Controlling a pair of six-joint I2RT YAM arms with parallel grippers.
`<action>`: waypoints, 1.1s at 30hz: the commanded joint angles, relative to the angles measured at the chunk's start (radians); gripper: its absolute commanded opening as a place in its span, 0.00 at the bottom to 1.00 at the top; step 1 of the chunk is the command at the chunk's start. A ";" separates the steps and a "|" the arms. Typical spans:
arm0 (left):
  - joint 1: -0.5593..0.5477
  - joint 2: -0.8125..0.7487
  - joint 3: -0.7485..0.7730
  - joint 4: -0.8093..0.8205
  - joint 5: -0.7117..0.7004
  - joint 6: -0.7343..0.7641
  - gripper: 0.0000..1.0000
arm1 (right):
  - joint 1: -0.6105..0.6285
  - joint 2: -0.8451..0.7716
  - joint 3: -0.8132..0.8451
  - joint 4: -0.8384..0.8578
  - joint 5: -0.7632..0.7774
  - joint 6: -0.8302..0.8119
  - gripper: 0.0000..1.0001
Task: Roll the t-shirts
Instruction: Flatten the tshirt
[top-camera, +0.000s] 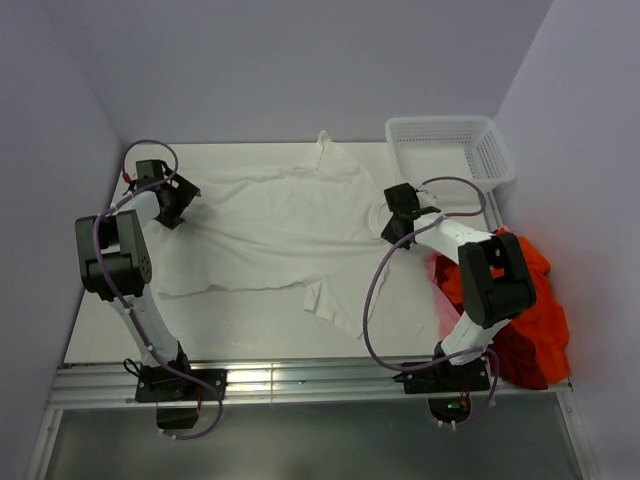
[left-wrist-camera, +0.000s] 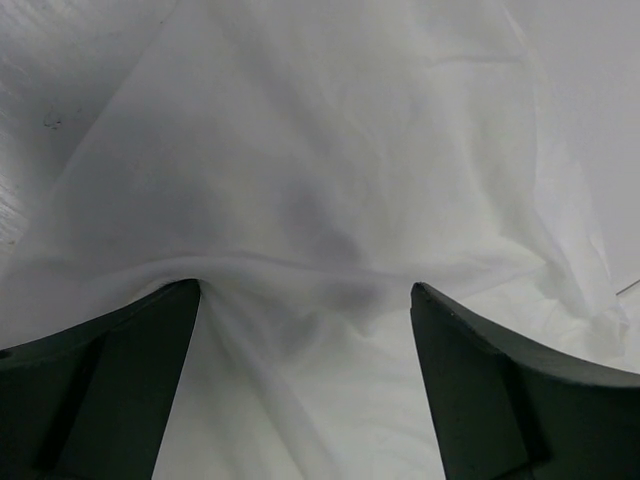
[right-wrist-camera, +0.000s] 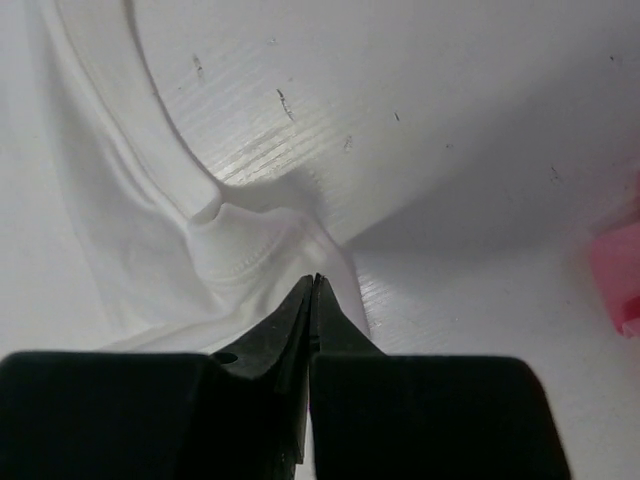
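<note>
On table (top-camera: 230, 330): white tee (top-camera: 270, 230) spread out, wrinkled; orange-red tees (top-camera: 545, 320) heaped rt.

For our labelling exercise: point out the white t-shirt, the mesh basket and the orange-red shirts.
white t-shirt (top-camera: 270, 232): top view, its body.
mesh basket (top-camera: 496, 156): top view, right wall.
orange-red shirts (top-camera: 548, 312): top view, middle of pile.

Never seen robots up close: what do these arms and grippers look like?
Both the left arm and right arm have white links between bulky black joints. A purple cable loops along each. The left gripper and right gripper each have two black tapering fingers.
</note>
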 joint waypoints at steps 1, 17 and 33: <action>-0.009 -0.132 -0.017 0.011 -0.001 0.039 0.94 | -0.009 -0.114 0.018 0.005 -0.023 -0.041 0.06; -0.001 -0.571 -0.271 -0.203 -0.003 -0.009 0.98 | 0.061 -0.631 -0.326 -0.055 -0.246 -0.062 0.54; 0.034 -0.953 -0.500 -0.396 -0.103 -0.101 0.92 | 0.458 -0.873 -0.525 -0.230 -0.165 0.244 0.54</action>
